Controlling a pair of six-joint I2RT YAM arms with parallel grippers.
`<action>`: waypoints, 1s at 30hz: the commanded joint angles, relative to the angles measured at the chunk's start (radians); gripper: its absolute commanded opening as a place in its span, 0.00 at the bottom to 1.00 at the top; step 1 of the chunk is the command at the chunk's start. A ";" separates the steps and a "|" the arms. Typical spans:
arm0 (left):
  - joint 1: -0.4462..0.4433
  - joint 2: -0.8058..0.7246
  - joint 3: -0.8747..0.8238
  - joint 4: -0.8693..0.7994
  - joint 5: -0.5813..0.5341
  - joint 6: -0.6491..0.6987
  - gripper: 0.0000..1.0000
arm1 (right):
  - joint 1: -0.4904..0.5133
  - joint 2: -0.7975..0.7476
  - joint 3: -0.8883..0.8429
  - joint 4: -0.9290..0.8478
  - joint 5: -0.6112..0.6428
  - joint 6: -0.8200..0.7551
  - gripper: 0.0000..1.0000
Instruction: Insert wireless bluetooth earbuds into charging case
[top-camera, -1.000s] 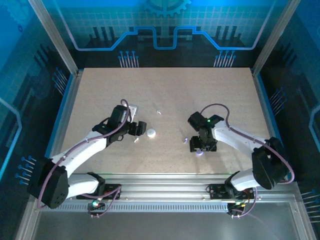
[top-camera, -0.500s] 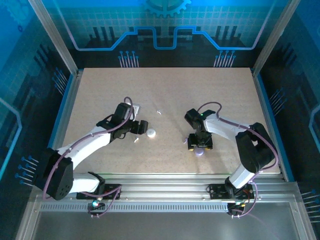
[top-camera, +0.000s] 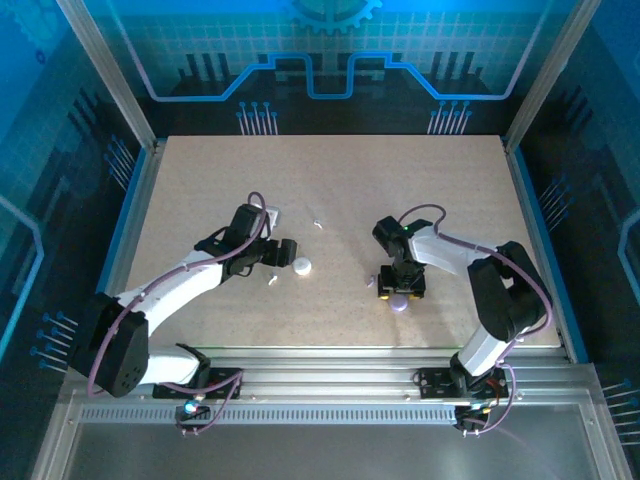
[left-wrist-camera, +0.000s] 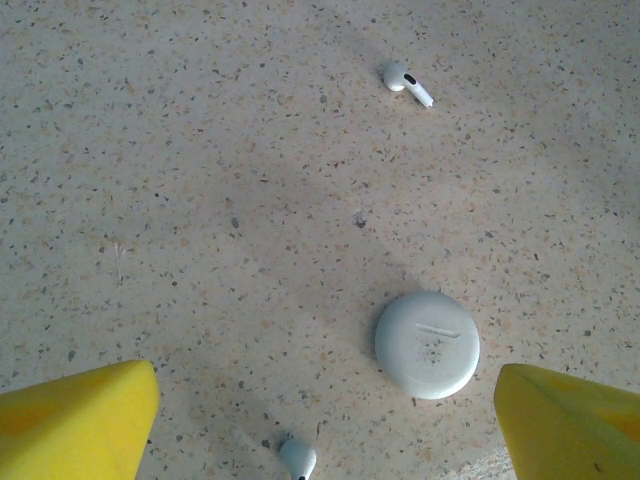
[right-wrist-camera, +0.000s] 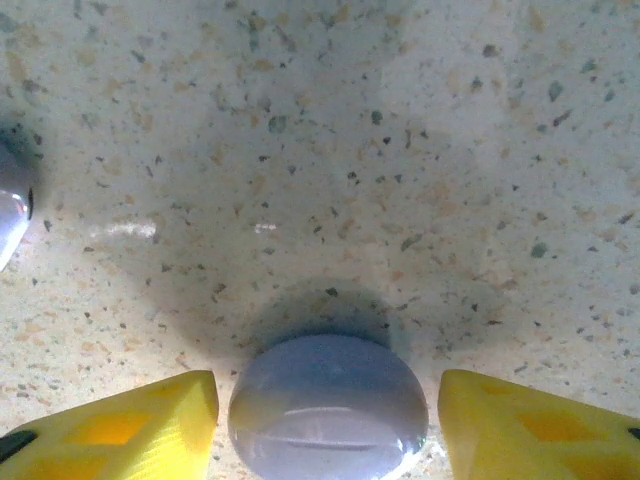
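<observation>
Lying flat on the speckled table (left-wrist-camera: 200, 200), the charging case (left-wrist-camera: 427, 344) is a round white puck with a short slit mark on its top. In the left wrist view it sits inside the gap of the left gripper (left-wrist-camera: 325, 400), far over toward the yellow finger (left-wrist-camera: 570, 420) on the right of that view. A thin strip of table shows between the two. The opposite finger (left-wrist-camera: 75, 420) is well apart from it. These jaws are spread wide and grasp nothing.

One earbud (left-wrist-camera: 297, 458) lies near the case at the bottom edge of that view, between the fingertips and touching neither. The other earbud (left-wrist-camera: 407, 82) lies well apart, farther out on the table, with its stem pointing down and to the right.

From above, the case (top-camera: 302, 266) is just beyond the tip of the left gripper (top-camera: 287, 252), one earbud (top-camera: 272, 281) just below it and the other (top-camera: 318, 224) above.

Across the table, the right gripper (top-camera: 400, 290) points down over a bluish round puck (top-camera: 400, 303). In its wrist view this puck (right-wrist-camera: 328, 405) sits centred between the yellow fingers (right-wrist-camera: 120, 420), with a narrow dark gap on each side. The jaws bracket it closely without clamping it. A small pale thing (right-wrist-camera: 10, 220) is cut by the left edge, too little of it showing to tell what it is.
</observation>
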 joint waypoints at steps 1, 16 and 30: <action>-0.004 -0.009 0.016 -0.010 -0.020 -0.020 0.88 | -0.011 0.030 -0.012 0.004 -0.030 0.011 0.61; -0.004 -0.006 0.009 -0.008 -0.016 -0.031 0.88 | -0.010 0.024 -0.037 -0.034 -0.012 0.036 0.45; -0.042 -0.179 -0.200 0.391 0.307 -0.075 0.75 | 0.071 -0.350 -0.005 -0.005 -0.014 0.230 0.39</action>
